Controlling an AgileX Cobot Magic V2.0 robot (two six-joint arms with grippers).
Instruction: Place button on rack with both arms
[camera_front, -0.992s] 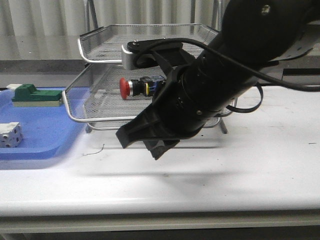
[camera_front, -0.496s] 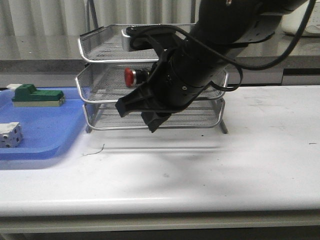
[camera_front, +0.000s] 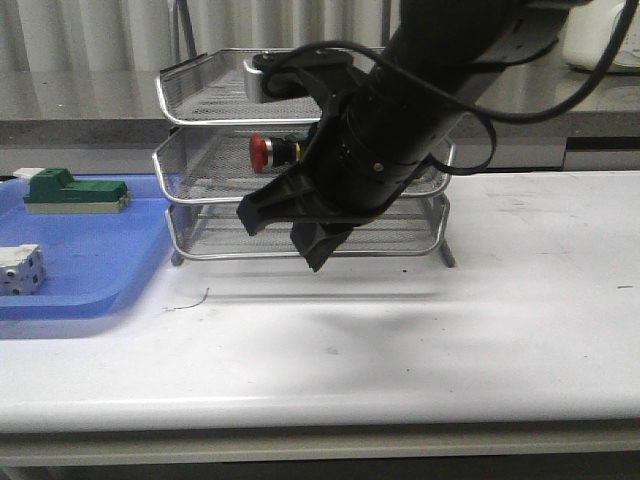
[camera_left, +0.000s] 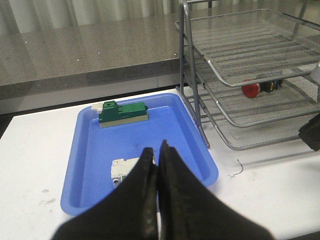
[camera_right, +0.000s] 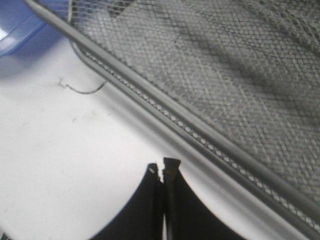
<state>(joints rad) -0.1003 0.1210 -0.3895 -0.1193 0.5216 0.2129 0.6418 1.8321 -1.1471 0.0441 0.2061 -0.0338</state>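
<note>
The button (camera_front: 268, 151) lies on its side on the middle tier of the silver wire rack (camera_front: 200, 172), red head to the left. In the left wrist view the button (camera_left: 252, 89) shows under the top tray of the rack (camera_left: 240, 50). My right gripper (camera_front: 285, 238) hangs shut and empty in front of the rack, low over the table; its wrist view shows the shut tips (camera_right: 162, 167) just off the bottom tray's rim (camera_right: 200, 137). My left gripper (camera_left: 156, 152) is shut on nothing above the blue tray (camera_left: 90, 165).
The blue tray (camera_front: 80, 270) at the left holds a green block (camera_front: 75, 190) and a white block (camera_front: 20, 268). A thin bent wire (camera_front: 190, 300) lies on the white table in front of the rack. A grey counter runs behind the table.
The middle tray with the button has slid back into the rack. My right arm has moved back toward the rack with it and is moving now.
</note>
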